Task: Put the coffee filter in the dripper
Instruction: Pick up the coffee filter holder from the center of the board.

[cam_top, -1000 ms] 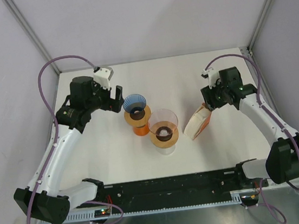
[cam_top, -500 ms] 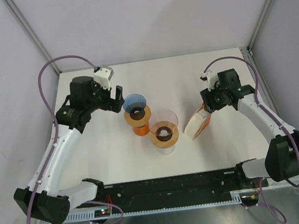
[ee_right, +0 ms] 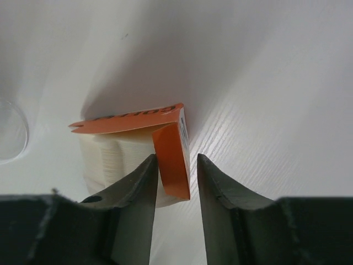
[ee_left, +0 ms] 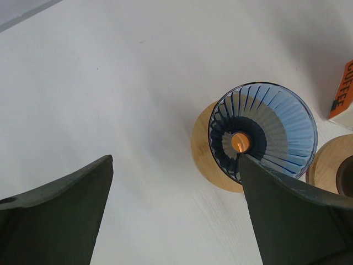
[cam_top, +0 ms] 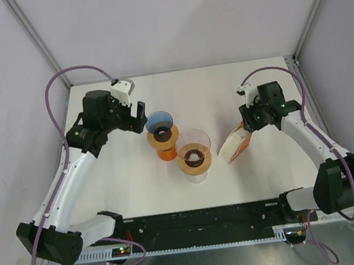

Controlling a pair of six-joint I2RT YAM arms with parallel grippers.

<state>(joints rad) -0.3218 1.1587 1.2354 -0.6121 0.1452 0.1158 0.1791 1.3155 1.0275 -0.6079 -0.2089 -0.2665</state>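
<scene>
1. I see the left jaws standing wide over the counter [cam_top: 138, 182], just beside the blue dripper [cam_top: 159, 124] and well apart from the filter pack [cam_top: 235, 145].
2. The right jaws are narrow and straddle the pack's orange end flap [ee_right: 172, 160], with a slim gap showing on one side.
3. Count: two drippers, one filter pack.
4. The clear dripper [cam_top: 193, 145] stands between the blue one and the pack.
</scene>
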